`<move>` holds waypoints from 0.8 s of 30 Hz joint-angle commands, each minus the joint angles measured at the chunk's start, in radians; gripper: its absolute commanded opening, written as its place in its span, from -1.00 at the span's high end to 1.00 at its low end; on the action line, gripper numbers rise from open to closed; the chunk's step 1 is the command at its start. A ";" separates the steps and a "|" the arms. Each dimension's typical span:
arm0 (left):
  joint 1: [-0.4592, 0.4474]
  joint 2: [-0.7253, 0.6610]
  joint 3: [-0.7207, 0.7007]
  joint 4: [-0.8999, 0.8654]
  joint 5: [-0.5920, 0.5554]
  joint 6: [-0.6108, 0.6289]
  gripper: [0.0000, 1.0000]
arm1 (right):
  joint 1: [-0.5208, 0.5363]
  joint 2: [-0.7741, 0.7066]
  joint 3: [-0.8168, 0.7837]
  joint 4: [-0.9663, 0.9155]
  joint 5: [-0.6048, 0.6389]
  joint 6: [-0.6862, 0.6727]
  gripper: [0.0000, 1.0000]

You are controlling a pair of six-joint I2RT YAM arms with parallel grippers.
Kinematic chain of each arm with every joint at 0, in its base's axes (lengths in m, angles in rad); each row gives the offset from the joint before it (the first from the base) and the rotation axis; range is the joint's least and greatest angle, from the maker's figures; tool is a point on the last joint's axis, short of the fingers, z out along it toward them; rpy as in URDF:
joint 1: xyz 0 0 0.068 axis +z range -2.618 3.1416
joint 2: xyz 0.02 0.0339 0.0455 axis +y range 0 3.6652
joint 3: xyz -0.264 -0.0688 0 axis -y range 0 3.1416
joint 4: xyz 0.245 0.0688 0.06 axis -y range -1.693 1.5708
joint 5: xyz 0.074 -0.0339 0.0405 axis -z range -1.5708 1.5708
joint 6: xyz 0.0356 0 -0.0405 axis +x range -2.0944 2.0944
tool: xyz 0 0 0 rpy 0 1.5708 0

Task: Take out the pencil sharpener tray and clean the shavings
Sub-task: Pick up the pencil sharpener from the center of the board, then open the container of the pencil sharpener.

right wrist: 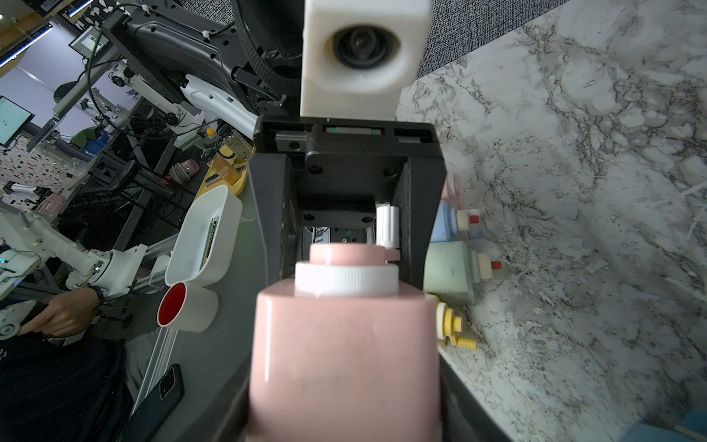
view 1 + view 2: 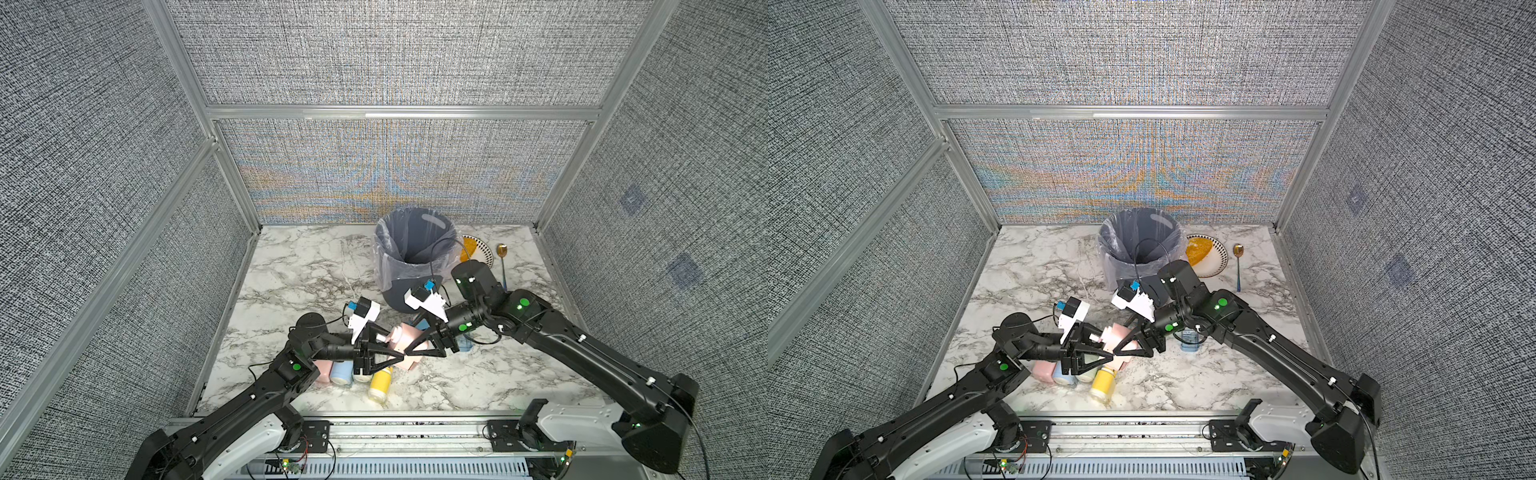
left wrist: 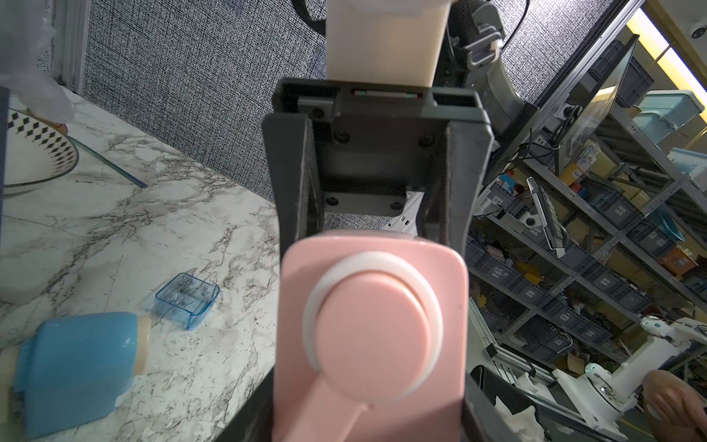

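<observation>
A pink pencil sharpener [image 2: 405, 336] hangs above the marble table [image 2: 299, 266], held between both arms. My left gripper [image 2: 395, 348] is shut on its crank end [image 3: 373, 325], with a finger pressed to each side. From the opposite side my right gripper [image 2: 415, 343] is shut on the body [image 1: 344, 344]. A clear blue tray [image 3: 187, 302] lies loose on the table under the right arm [image 2: 1190, 338], with dark smears inside. Fine specks dot the marble [image 1: 535, 306], too small to tell as shavings. The pink sharpener's own tray does not show.
Several more sharpeners lie below the left arm: pink [image 2: 322, 368], blue [image 2: 341, 372] and yellow [image 2: 380, 384]. A grey bin [image 2: 415, 249] with a plastic liner stands at the back. To its right are a plate [image 2: 1208, 257] and a spoon [image 2: 1238, 266].
</observation>
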State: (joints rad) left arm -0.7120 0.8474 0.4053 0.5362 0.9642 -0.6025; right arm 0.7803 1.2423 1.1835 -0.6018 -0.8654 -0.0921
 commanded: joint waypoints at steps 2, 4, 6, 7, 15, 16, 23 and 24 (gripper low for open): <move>-0.004 -0.013 0.001 0.028 0.011 -0.017 0.46 | 0.001 0.007 0.008 0.044 0.030 -0.029 -0.12; -0.003 -0.028 0.003 0.001 -0.005 -0.003 0.51 | -0.003 0.002 0.006 0.058 0.037 -0.023 -0.27; -0.001 -0.050 0.005 -0.035 -0.035 0.013 0.55 | -0.016 -0.009 -0.005 0.082 0.050 -0.005 -0.42; 0.000 -0.063 0.006 -0.060 -0.059 0.023 0.56 | -0.026 -0.019 -0.016 0.103 0.056 0.008 -0.49; 0.036 -0.103 0.007 -0.063 -0.156 0.007 0.63 | -0.142 -0.157 -0.211 0.366 -0.002 0.176 -0.95; 0.041 -0.100 0.010 -0.052 -0.167 0.004 0.65 | -0.154 -0.175 -0.243 0.411 -0.021 0.209 -0.95; 0.067 -0.036 0.052 0.116 -0.158 -0.043 0.67 | -0.188 -0.272 -0.446 0.726 -0.069 0.452 -0.96; 0.069 -0.023 0.063 0.136 -0.156 -0.050 0.68 | -0.190 -0.277 -0.465 0.761 -0.073 0.464 -0.95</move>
State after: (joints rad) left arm -0.6487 0.8062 0.4450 0.5293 0.8062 -0.6304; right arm 0.5934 0.9768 0.7532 -0.0288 -0.9138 0.2520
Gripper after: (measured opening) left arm 0.575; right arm 0.977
